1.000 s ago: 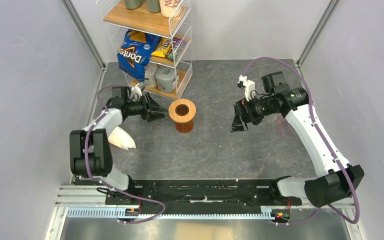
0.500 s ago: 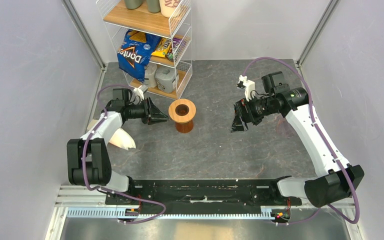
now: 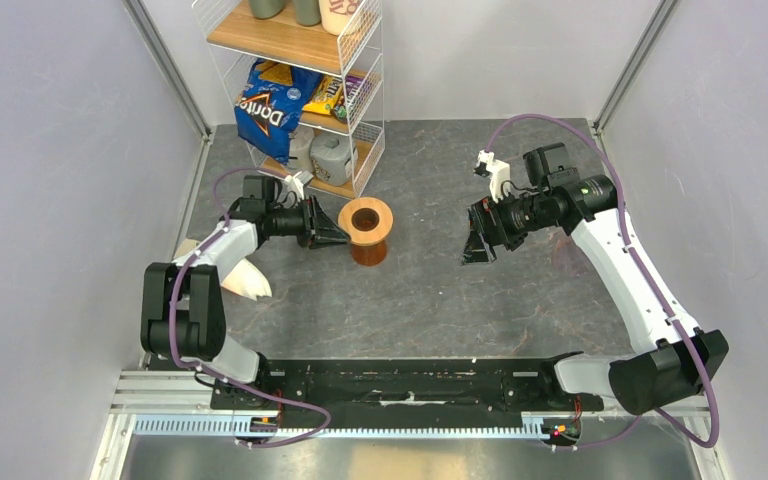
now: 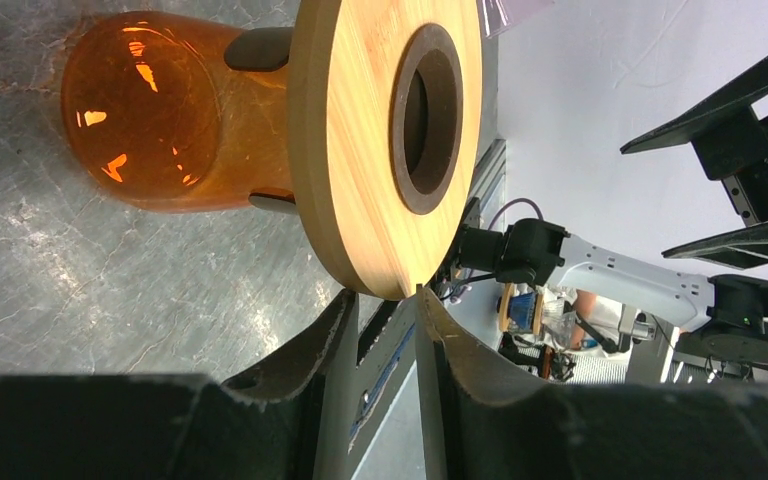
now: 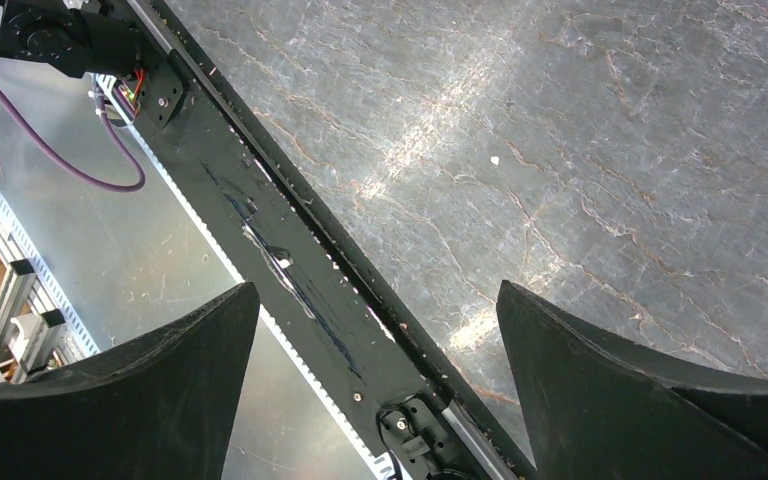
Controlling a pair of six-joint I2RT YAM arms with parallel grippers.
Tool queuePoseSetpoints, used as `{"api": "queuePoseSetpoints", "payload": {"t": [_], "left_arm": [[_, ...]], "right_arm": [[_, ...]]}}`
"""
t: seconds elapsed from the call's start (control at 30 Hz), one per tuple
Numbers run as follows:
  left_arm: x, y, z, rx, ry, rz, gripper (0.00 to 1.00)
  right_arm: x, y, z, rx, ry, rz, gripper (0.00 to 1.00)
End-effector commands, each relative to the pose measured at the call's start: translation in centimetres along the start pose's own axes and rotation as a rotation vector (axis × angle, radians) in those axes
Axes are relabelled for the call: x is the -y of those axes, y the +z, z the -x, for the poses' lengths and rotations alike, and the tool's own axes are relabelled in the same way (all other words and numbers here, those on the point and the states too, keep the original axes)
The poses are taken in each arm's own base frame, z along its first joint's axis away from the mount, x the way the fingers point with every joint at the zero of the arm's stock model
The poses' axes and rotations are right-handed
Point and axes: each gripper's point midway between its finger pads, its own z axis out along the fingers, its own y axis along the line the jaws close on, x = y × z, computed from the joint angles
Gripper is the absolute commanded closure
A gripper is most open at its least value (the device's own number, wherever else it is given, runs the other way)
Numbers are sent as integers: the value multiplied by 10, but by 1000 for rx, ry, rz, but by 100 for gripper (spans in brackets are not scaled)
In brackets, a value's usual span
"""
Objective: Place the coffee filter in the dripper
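Observation:
The dripper (image 3: 365,222) stands left of the table's middle, an orange-brown cone with a wide wooden rim and a dark centre hole. It fills the upper half of the left wrist view (image 4: 350,150), lying sideways there. My left gripper (image 3: 340,238) is at its left side, and its tips (image 4: 385,295) reach the rim's edge with a narrow gap between the jaws. No single coffee filter shows apart from the pile. My right gripper (image 3: 477,250) hangs wide open to the right of the dripper and holds nothing (image 5: 378,290).
A cream-white pile of filters (image 3: 243,277) lies by the left arm. A wire shelf (image 3: 360,120) with a Doritos bag (image 3: 265,105) and jars stands just behind the dripper. The black base rail (image 3: 400,385) runs along the near edge.
My left gripper has moved right, up to the dripper's rim, and its jaws have narrowed. The right arm has not moved.

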Motion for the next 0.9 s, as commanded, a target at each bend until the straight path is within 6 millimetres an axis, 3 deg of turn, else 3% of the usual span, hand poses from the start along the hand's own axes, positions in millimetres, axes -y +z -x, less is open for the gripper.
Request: {"api": "queuePoseSetpoints", "payload": {"t": [0.0, 0.17, 0.3, 0.33, 0.43, 0.47, 0.7, 0.87], "left_arm": [[12, 2, 18, 36, 49, -21, 67], [13, 1, 16, 30, 50, -22, 63], [12, -12, 5, 9, 71, 19, 45], [11, -18, -1, 3, 80, 30, 35], [11, -38, -15, 0, 113, 67, 27], [9, -47, -15, 20, 118, 82, 12], [48, -78, -19, 78, 387, 95, 9], [64, -85, -18, 102, 560, 126, 9]], "right_arm": [[-5, -7, 2, 28, -21, 1, 3], [-5, -7, 2, 25, -22, -1, 3], [-3, -14, 1, 17, -32, -29, 3], [-2, -17, -1, 15, -33, -44, 3], [1, -27, -7, 1, -35, -76, 3], [2, -31, -9, -5, -32, -88, 3], [17, -63, -21, -11, 45, -193, 3], [57, -96, -31, -40, 151, -284, 3]]}}
